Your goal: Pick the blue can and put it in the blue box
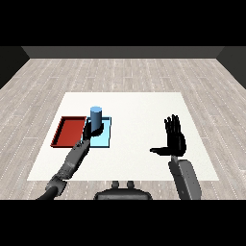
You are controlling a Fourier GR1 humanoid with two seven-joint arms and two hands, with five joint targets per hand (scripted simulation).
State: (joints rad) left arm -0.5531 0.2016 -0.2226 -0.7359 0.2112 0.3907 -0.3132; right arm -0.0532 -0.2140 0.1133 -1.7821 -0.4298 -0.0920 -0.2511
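Observation:
The blue can (96,115) stands upright over the light blue tray (104,140), near that tray's far left part. My left hand (92,134) reaches in from the lower left, and its fingers curl round the can's lower end, hiding the can's base. Whether the can rests on the tray floor or hangs just above it I cannot tell. My right hand (175,138) is raised over the right half of the table, well away from the can, its fingers straight and its thumb stuck out to the left.
The red tray (67,132) lies directly left of the light blue tray, touching it, with my left forearm (72,161) running past its near right corner. The white table (134,108) ends about a tray's depth behind the trays and at the near edge.

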